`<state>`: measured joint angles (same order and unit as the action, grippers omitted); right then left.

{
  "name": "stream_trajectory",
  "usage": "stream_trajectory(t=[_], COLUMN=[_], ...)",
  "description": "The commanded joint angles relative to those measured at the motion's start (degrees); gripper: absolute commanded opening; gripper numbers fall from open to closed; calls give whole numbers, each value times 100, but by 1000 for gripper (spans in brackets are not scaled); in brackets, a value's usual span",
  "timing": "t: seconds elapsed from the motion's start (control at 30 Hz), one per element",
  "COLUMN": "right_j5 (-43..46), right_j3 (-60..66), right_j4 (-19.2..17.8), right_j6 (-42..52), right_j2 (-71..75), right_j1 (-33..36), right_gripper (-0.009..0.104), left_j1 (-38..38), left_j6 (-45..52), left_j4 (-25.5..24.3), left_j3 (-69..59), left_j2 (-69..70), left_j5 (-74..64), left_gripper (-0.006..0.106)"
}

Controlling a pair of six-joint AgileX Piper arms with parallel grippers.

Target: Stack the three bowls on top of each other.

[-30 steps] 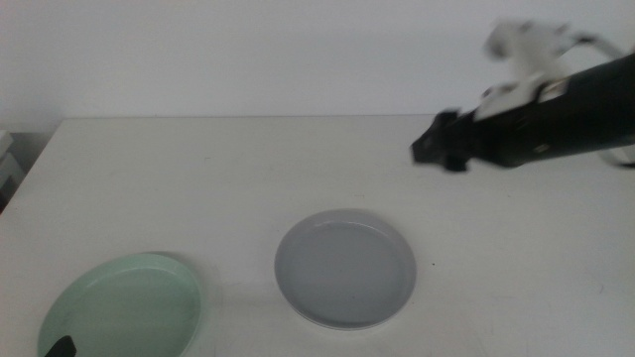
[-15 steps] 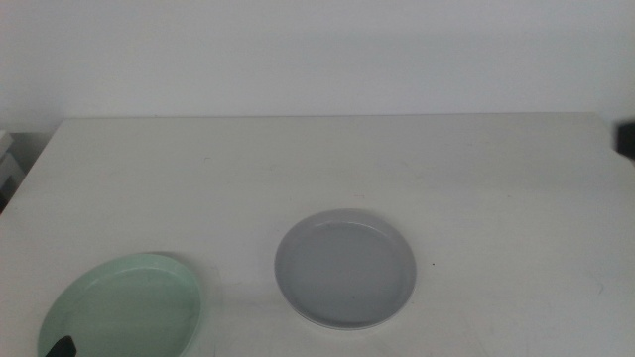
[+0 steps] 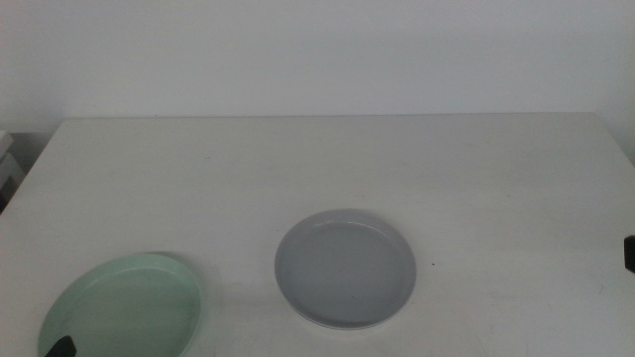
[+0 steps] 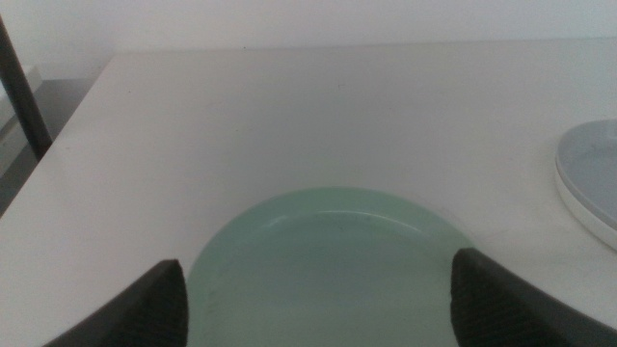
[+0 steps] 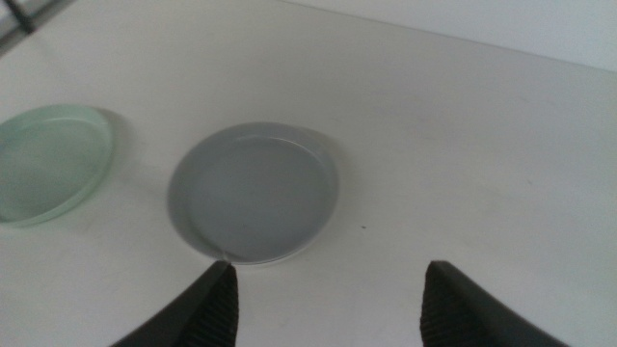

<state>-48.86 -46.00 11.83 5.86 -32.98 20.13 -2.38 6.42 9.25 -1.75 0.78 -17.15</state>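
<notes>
Two bowls lay apart on the table (image 3: 298, 159): grey bowl (image 3: 345, 269), mint bowl (image 3: 124, 306).
Left gripper (image 4: 318, 299) hovered over the mint bowl, right gripper (image 5: 328, 304) near the grey; the left gaped wide, the right half open, both empty.

You get bright, even, washed-out light on the pale desk (image 3: 327, 159). Soft shadows hug the grey bowl (image 3: 345, 269). Everything looks slightly soft, without glare.

No text, label, brand, number or sign can be read anywhere: the grey bowl (image 3: 345, 270), the mint green bowl (image 3: 124, 306) beside it and the table (image 3: 327, 164) are all plain.
</notes>
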Motion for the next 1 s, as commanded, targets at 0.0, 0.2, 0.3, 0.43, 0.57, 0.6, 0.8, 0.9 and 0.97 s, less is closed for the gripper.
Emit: stream_trajectory(t=[0.0,0.2,0.3,0.43,0.57,0.6,0.8,0.9,0.97], right_j5=[329,66,-255,-342,-342,-342,-342,-342,-342], right_j3=[-130,-130,-130,-130,-130,-130,-130,-130,-130], right_j4=[74,52,52,52,52,52,45,38,32], right_j6=[82,34,31,31,25,25,25,25,25], right_j2=[31,31,31,31,31,31,31,31,31], right_j1=[130,145,145,145,145,145,145,145,145], right_gripper=[49,45,45,45,45,45,45,45,45], left_j1=[7,7,7,7,7,7,13,8,8], left_j6=[-48,-48,-48,-48,-48,-48,119,119,119], left_j4=[41,41,41,41,41,41,-1276,-1514,-1546], left_j3=[27,27,27,27,27,27,27,27,27], left_j2=[74,74,74,74,74,74,75,75,75], left_j5=[450,450,450,450,450,450,640,601,607], left_gripper=[102,102,102,102,102,102,102,102,102])
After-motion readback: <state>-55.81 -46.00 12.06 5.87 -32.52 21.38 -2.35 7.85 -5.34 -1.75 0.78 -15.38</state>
